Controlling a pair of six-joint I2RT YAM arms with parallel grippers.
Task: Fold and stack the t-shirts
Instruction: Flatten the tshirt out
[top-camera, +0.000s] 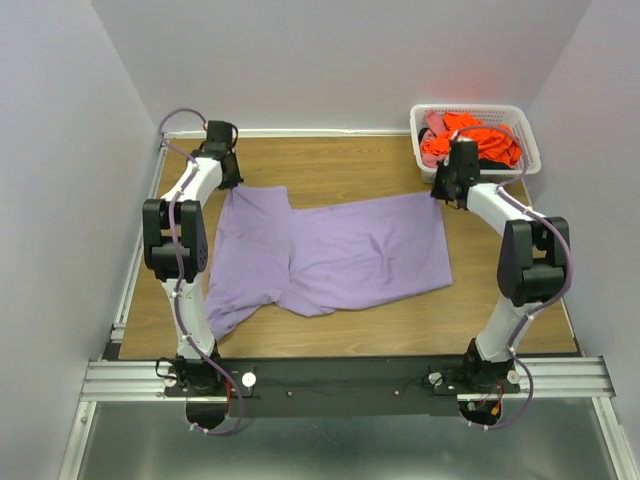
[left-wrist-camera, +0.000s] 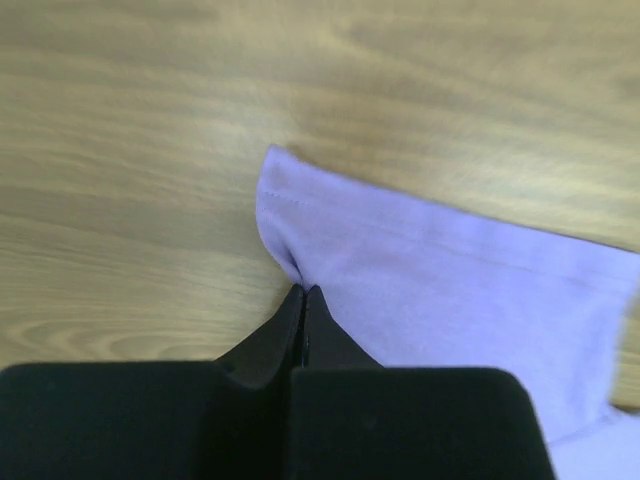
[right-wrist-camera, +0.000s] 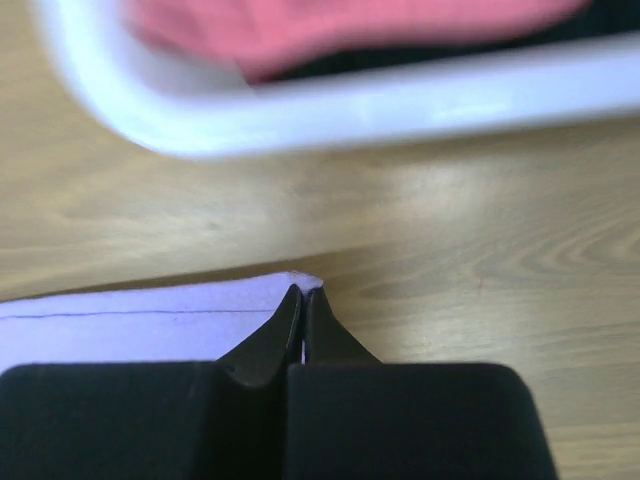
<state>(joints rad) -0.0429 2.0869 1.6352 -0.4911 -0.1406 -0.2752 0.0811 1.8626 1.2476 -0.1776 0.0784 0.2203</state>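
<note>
While left fingers (left-wrist-camera: 275, 335) and right fingers (right-wrist-camera: 272, 335) pinch it, the lavender t-shirt (top-camera: 360, 250) sprawls.

- I'm looking at a light-brown wood-grain table (top-camera: 350, 165), with bare board showing along its far and near edges.
- The lavender t-shirt (top-camera: 340, 250) lies spread across the middle, mostly flat with soft wrinkles. Its body reaches right and one part trails toward the near left.
- A white lattice basket (top-camera: 480, 107) sits on the far right corner, near the shirt's far right corner, with a strip of wood between them.
</note>
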